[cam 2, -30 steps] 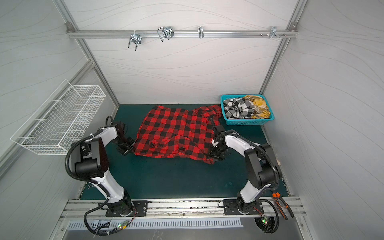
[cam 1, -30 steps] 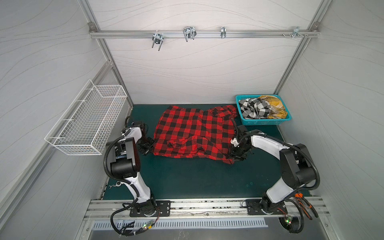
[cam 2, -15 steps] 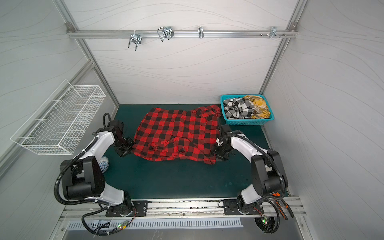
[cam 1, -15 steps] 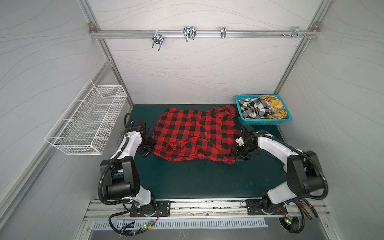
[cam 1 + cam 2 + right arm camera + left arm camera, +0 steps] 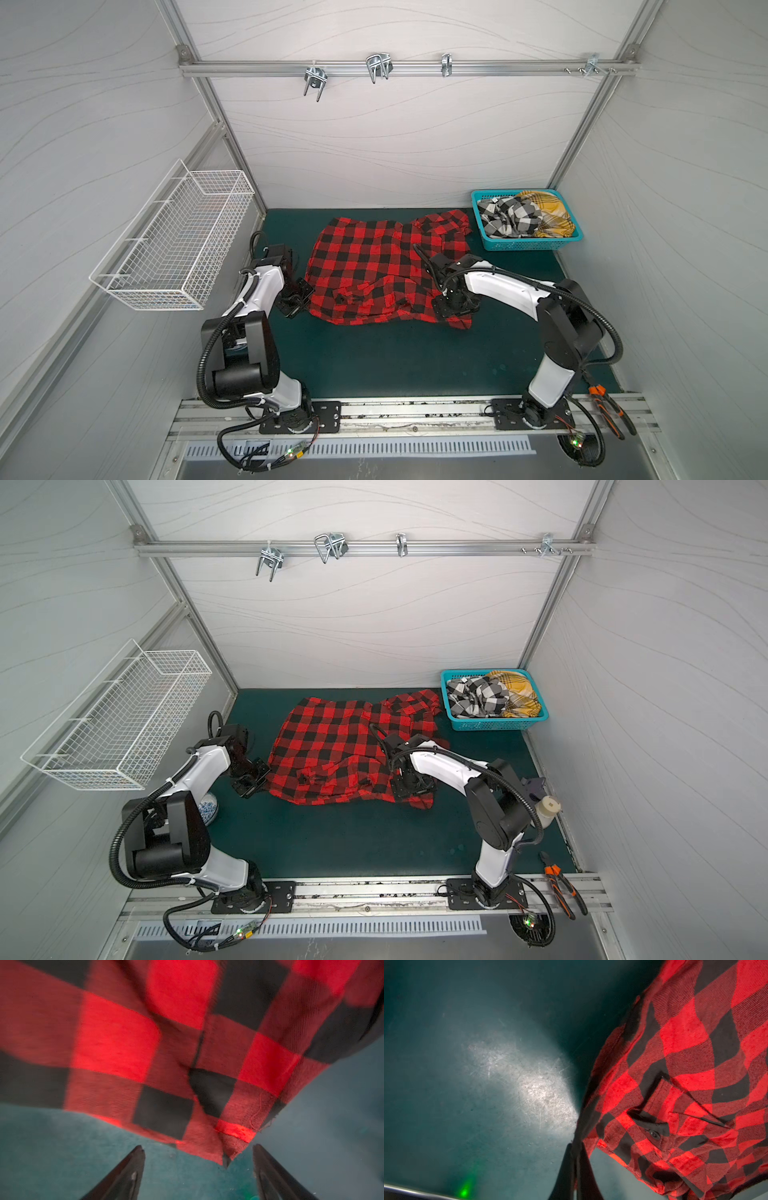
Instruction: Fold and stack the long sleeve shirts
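Observation:
The red-and-black plaid shirt (image 5: 382,266) (image 5: 340,750) lies spread and rumpled on the green mat, one of the long sleeve shirts. My left gripper (image 5: 576,1153) (image 5: 297,305) is shut on its left edge, and the cloth (image 5: 685,1064) hangs from the pinched jaws. At the shirt's near right corner, my right gripper (image 5: 198,1148) (image 5: 451,309) stands open. That corner (image 5: 226,1153) lies loose between the fingers, touching neither. A black-and-white check shirt (image 5: 509,216) and a mustard plaid shirt (image 5: 548,212) sit bunched in the teal basket (image 5: 525,245).
A white wire basket (image 5: 178,245) hangs on the left wall. A rail with metal hooks (image 5: 374,68) crosses the back wall. Orange-handled pliers (image 5: 606,407) lie on the front rail at the right. A white bottle (image 5: 546,808) stands behind the right arm.
My right gripper has opened and let go of the shirt's near right corner. The left arm's elbow swung toward the front while its gripper stayed shut on the left edge.

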Tool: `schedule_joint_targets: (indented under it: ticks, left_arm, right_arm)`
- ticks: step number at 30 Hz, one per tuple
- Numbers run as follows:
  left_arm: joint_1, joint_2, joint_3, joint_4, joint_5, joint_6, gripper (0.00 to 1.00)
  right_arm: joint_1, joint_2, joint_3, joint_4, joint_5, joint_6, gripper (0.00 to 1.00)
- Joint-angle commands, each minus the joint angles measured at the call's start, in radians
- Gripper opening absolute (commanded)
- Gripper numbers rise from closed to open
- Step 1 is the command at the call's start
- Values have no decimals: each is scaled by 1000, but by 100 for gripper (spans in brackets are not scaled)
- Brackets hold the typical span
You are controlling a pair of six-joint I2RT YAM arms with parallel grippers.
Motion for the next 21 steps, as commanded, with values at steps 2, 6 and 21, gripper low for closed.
schedule_joint_targets:
  ticks: [2,6,21]
  left_arm:
    - [5,17,-13,15,11,11,0]
    - [11,28,-22,25,17,15,0]
    - [25,60,-32,44,15,30,0]
  right_arm:
    - [73,64,80,-14,66,-76,85]
    - [120,157,148,5,105,-97,84]
    - [-28,84,72,15,106,-88,61]
